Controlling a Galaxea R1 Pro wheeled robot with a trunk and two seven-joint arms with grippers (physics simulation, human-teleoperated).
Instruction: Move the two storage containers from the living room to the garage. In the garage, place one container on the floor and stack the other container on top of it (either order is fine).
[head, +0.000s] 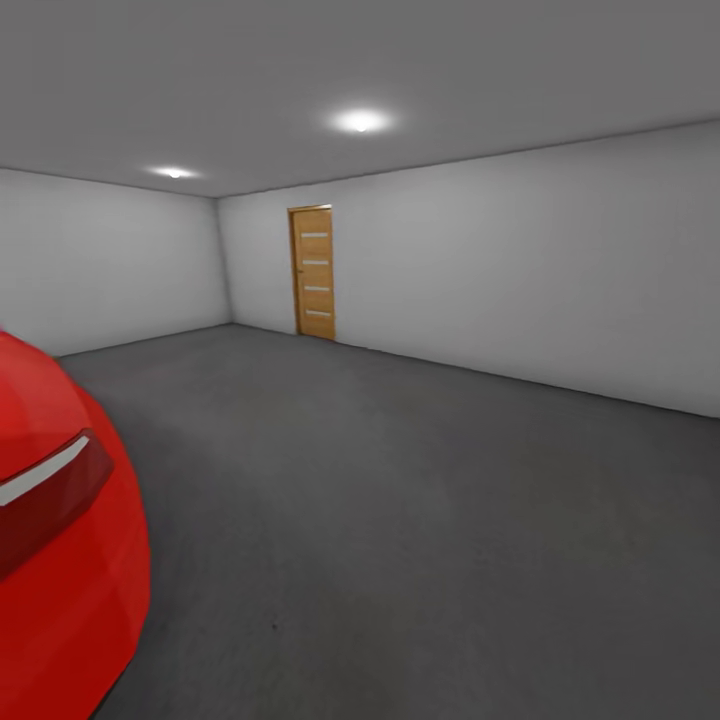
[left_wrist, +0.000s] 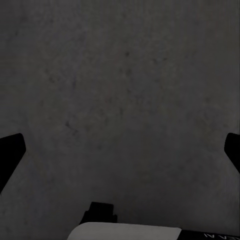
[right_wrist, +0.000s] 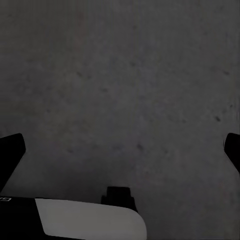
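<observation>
Nearest us, at the lower left of the head view, bulges the rounded rear of a red car (head: 70, 560), with a dark tail-light strip (head: 50, 495) and a thin pale band running across it. We see the floor (head: 400, 520) spreading from beside the car across the rest of the lower frame: dark grey, matte and faintly speckled, reaching back to the pale grey walls (head: 520, 270). A narrow wooden door (head: 313, 272) with four small light slots stands in the far wall, a little left of centre, near the corner where two walls meet. Two round ceiling lights glow above, one (head: 361, 121) near the upper centre and one (head: 174, 172) toward the upper left. So we are in the garage, on its concrete.

In the left wrist view we see the left gripper (left_wrist: 120, 150) with its two black fingertips (left_wrist: 11, 150) at opposite edges of the frame, spread wide with nothing between them but speckled grey floor (left_wrist: 120, 90). In the right wrist view the right gripper (right_wrist: 120, 150) looks the same: its fingertips (right_wrist: 12, 150) sit far apart at the frame's edges, holding nothing, over the same grey surface (right_wrist: 125, 85)
</observation>
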